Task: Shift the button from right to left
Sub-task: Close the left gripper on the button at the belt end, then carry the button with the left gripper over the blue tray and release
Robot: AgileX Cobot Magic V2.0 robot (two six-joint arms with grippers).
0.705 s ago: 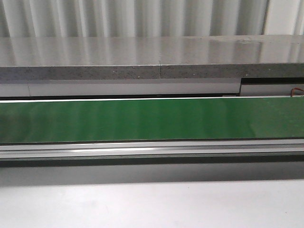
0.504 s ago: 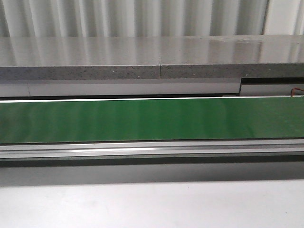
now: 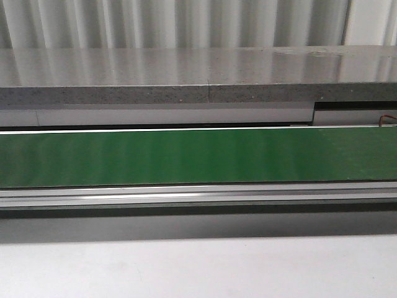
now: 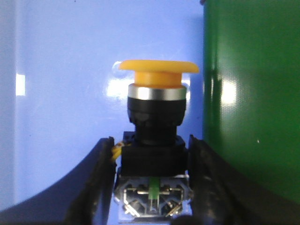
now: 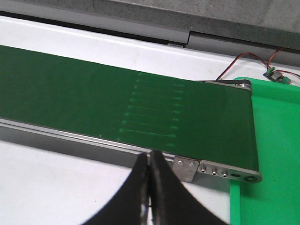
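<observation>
- Over a blue surface (image 4: pixel 65 93), right beside the edge of the green conveyor belt (image 4: pixel 253 93), the left gripper (image 4: pixel 151 183) has the push-button switch (image 4: pixel 154 136) pinched by its black body, one finger on each flank. Whether it's resting on the blue or hanging just above it, I can't tell.
- Handling guess: it's a hard plastic-and-metal lump, stiff, light enough for one gripper, nothing squishy. The flat sides of the boxy block are the sensible place to grab, which is where the fingers sit. The yellow mushroom cap (image 4: pixel 158 71) is domed and would likely depress or slip, so I'd stay off it. The metal contacts at the bottom look like the only delicate bit.
- Right gripper (image 5: pixel 149 187) has its fingers pressed together with nothing between them, hanging over the white table near the belt's near rail, by the belt's end roller. A green tray (image 5: pixel 276 154) sits past that end, with red-and-black wires (image 5: pixel 243 61) behind it.
- Front camera only gets the belt (image 3: pixel 198 155), the grey stone ledge (image 3: pixel 198 74) behind it, a bit of red wire and white table; no arms, no switch. You only find the switch through the left wrist cam, and the tray only through the right one.
</observation>
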